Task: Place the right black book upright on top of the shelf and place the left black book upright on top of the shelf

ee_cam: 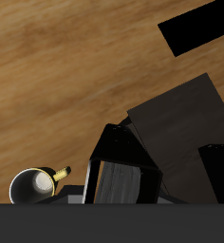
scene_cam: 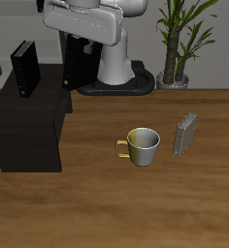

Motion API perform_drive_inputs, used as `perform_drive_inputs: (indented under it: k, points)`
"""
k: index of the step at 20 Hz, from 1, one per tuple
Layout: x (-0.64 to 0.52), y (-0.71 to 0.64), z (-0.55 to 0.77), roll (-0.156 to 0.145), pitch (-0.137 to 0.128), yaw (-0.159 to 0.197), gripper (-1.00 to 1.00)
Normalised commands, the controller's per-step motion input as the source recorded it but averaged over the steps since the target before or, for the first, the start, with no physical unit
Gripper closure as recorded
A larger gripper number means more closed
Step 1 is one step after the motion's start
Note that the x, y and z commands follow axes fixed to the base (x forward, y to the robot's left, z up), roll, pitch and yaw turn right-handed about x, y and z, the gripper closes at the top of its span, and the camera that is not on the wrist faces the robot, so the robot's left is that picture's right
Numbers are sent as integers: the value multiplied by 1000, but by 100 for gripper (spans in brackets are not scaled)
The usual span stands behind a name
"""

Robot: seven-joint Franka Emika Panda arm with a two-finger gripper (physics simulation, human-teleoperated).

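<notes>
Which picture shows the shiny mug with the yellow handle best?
The exterior view: the silvery metal mug with a yellow handle stands whole on the wooden table. The wrist view shows it from above, partly cut off by a dark edge.

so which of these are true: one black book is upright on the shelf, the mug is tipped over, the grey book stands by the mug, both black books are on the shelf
1. One black book stands upright on the shelf. True.
2. The mug is tipped over. False: it sits upright on the table, mouth up.
3. The grey book stands on the table beside the mug. True.
4. Both black books are on the shelf. False: the other black book is upright under the gripper, by the shelf's edge, not on its top.
</notes>
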Motion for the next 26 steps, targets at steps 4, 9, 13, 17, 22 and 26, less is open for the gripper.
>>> perform_drive_inputs:
  k: [4,9,13,17,22,26]
  points:
    - [-32,-411,98,-68,9,-62,100]
    - [-37,-351,114,-32,14,-49,100]
    - [24,-196,-41,-10,17,-17,100]
    - [33,-189,-77,6,15,-35,100]
    - [101,-238,-203,-6,32,-56,100]
    - [84,-147,-257,51,54,-53,100]
